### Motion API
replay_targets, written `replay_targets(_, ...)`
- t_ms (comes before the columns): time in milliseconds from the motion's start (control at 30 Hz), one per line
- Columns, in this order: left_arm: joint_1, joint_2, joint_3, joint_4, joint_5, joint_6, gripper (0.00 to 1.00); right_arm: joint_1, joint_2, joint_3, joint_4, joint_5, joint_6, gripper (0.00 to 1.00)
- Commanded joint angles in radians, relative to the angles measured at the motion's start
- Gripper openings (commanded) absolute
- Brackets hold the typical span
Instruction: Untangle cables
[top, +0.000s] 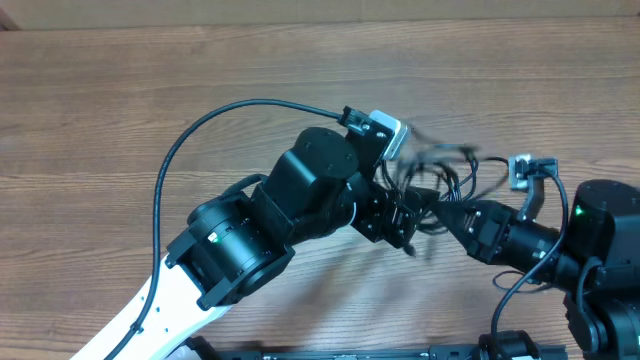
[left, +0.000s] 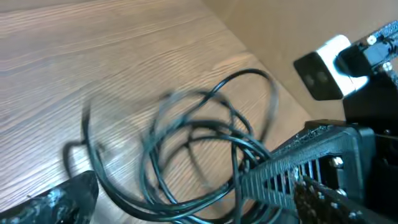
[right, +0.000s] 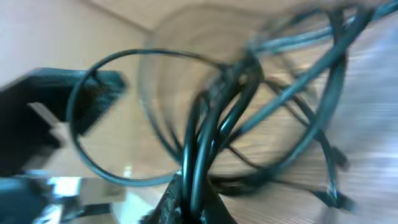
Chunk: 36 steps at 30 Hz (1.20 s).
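A tangle of thin black cables (top: 443, 178) is held up above the wooden table between my two grippers. My right gripper (top: 450, 215) comes in from the right and is shut on a bunch of cable strands (right: 208, 149), which rise from between its fingers (right: 200, 202) and fan into loops. My left gripper (top: 400, 222) faces it from the left. In the left wrist view the cable loops (left: 199, 149) lie spread between its dark left finger (left: 56, 200) and the right arm's ribbed finger (left: 311, 165); its jaws look wide apart, holding nothing.
The left arm's black wrist cable (top: 200, 130) arcs over the table at left. A white camera block (top: 387, 132) sits on the left wrist. The blurred left arm (right: 43, 124) fills the left of the right wrist view. Bare wood (top: 120, 80) lies behind.
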Motion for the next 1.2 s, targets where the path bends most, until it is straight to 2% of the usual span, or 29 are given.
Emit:
replay_targets(0, -0.005, 0.000, 0.023, -0.009, -0.037, 0.049, 1.00, -0.003, -0.003, 0.023, -0.052, 0.089, -0.258, 0.04)
replay_targets(167, -0.005, 0.000, 0.023, -0.024, 0.023, 0.291, 0.99, -0.003, -0.003, 0.023, -0.122, 0.087, -0.530, 0.04)
replay_targets(267, -0.005, 0.000, 0.023, -0.107, 0.043, 0.461, 0.92, -0.003, -0.003, 0.023, -0.119, 0.085, -0.637, 0.04)
replay_targets(467, -0.005, 0.000, 0.023, -0.251, 0.059, 0.630, 0.72, -0.003, -0.003, 0.023, -0.055, 0.080, -0.649, 0.04)
replay_targets(500, -0.005, 0.000, 0.023, -0.268, 0.093, 0.669, 0.72, -0.003, -0.003, 0.023, -0.041, 0.061, -0.649, 0.04)
replay_targets(567, -0.005, 0.000, 0.023, -0.275, 0.147, 0.737, 0.79, -0.003, -0.003, 0.023, -0.002, -0.023, -0.649, 0.04)
replay_targets(767, -0.005, 0.000, 0.023, -0.216, 0.209, 0.793, 0.85, -0.003, -0.003, 0.023, 0.048, -0.238, -0.649, 0.04)
replay_targets(833, -0.005, 0.000, 0.023, -0.189, 0.206, 0.803, 0.91, -0.003, -0.003, 0.023, 0.054, -0.310, -0.648, 0.04)
replay_targets(933, -0.005, 0.000, 0.023, -0.190, 0.172, 0.816, 0.95, -0.003, -0.003, 0.023, 0.061, -0.366, -0.649, 0.04)
replay_targets(1167, -0.005, 0.000, 0.023, -0.193, 0.132, 0.816, 0.94, -0.003, -0.003, 0.023, 0.091, -0.478, -0.648, 0.04)
